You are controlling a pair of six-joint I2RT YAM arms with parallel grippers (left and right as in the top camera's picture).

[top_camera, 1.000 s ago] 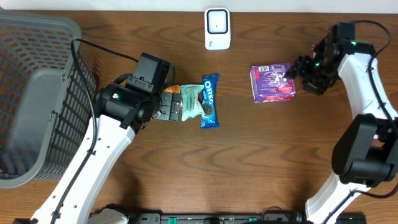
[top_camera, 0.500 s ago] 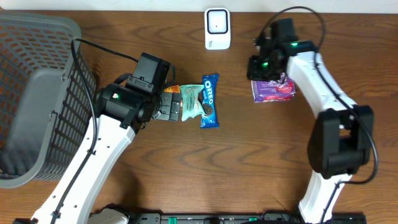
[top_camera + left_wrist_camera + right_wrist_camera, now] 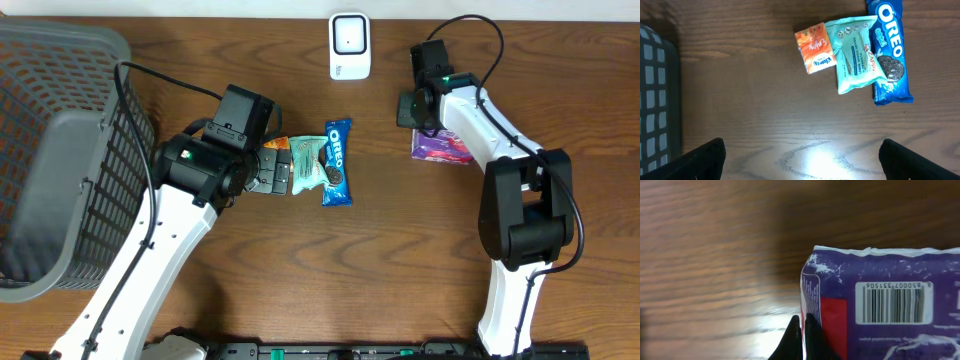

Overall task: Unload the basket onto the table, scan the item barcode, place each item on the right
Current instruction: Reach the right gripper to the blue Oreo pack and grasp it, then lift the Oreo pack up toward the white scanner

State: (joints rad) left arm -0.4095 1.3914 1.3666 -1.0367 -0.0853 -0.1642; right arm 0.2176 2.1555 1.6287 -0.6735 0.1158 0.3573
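- The purple packet (image 3: 900, 265) is judged likely to be shoved or tipped rather than lifted. The right hand (image 3: 802, 332) has its fingers pressed together, and nothing is seen clamped between them.
- A missed scan is also to be feared. The barcode (image 3: 894, 302) faces upward, while the scanner (image 3: 349, 45) stands well apart, at about 10 o'clock from the hand in the overhead view.
- The packet is laid flat on the bench (image 3: 400, 260), at about 2 o'clock from the fingertips in the wrist view. Whether its corner is touched or only just beside them cannot be told.
- The left hand (image 3: 801, 159) is held wide apart and empty.
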